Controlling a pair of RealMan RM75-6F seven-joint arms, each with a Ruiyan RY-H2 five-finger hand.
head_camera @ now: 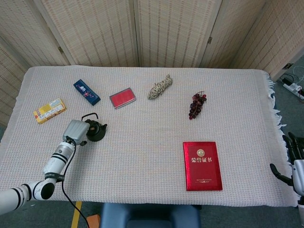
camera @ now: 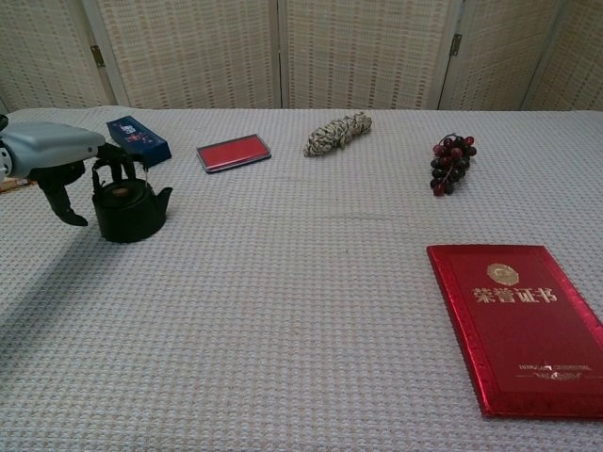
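The bench (head_camera: 142, 156) is covered by a pale woven cloth. Toward its left edge a black teapot (camera: 129, 209) is stood upright, its wire handle touched by the curled fingers of the left hand (camera: 58, 155). The right hand (head_camera: 293, 159), fingers spread, is held off the right edge.

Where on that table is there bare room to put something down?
Bare cloth lies between the black teapot and the red certificate book, and along the near edge. The far-left corner is crowded: yellow box, blue box, red case, left hand.
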